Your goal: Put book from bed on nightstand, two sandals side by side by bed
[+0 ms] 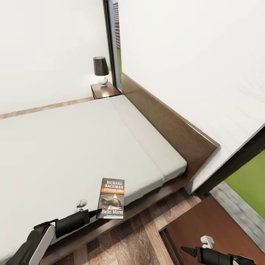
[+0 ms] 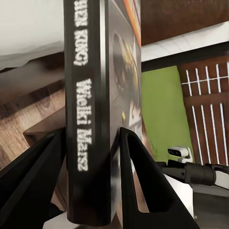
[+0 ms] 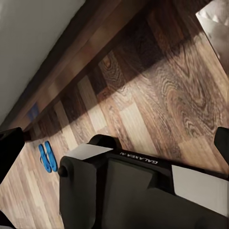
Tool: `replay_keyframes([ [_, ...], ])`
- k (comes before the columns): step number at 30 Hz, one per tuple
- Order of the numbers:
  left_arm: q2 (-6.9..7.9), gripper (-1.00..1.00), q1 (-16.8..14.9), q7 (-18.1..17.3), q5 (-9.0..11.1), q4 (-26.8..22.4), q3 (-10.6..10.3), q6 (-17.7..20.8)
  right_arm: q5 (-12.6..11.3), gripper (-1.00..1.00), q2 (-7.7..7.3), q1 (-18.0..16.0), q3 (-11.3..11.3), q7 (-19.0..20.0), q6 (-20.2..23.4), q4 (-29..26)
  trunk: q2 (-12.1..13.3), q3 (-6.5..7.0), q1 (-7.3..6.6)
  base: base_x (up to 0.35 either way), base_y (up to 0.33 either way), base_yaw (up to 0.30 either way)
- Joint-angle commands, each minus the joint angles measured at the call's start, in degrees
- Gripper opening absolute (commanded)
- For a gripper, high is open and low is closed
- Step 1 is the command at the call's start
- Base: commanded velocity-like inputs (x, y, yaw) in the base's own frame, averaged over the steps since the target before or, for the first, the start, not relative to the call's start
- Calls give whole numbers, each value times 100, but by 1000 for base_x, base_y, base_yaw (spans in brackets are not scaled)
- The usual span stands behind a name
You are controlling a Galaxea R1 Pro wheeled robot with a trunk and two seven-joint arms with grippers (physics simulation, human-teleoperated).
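Head view, lower centre: our left gripper (image 1: 96,212) clamps the book (image 1: 111,198) upright at the bed (image 1: 73,147) edge. Our right gripper (image 1: 187,251), lower right, is empty. The sandals (image 3: 47,156) lie paired on the floor (image 3: 157,95).

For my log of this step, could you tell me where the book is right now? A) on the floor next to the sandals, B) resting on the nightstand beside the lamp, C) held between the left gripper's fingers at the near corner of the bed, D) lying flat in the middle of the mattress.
C: the book sits between the left gripper fingers, its spine filling the gap, at the near corner of the bed.
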Motion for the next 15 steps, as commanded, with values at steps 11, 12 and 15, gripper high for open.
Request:
replay_keyframes([
  [11, 0, -100, 0, -5, 22, 3, 3, 36, -66, 100, -4, -2, 25, 14, 40, -7, -3, 85, 0, 0, 0, 0],
  [12, 0, -100, 1, -5, 21, 2, 3, 36, -67, 100, -4, -2, 24, 14, 39, -7, -3, 87, 0, 0, 0, 0],
  [15, 0, -100, 0, -3, 23, 1, 3, 36, -73, 100, -4, -2, 24, 22, 39, -8, -3, 90, 0, 0, 0, 0],
])
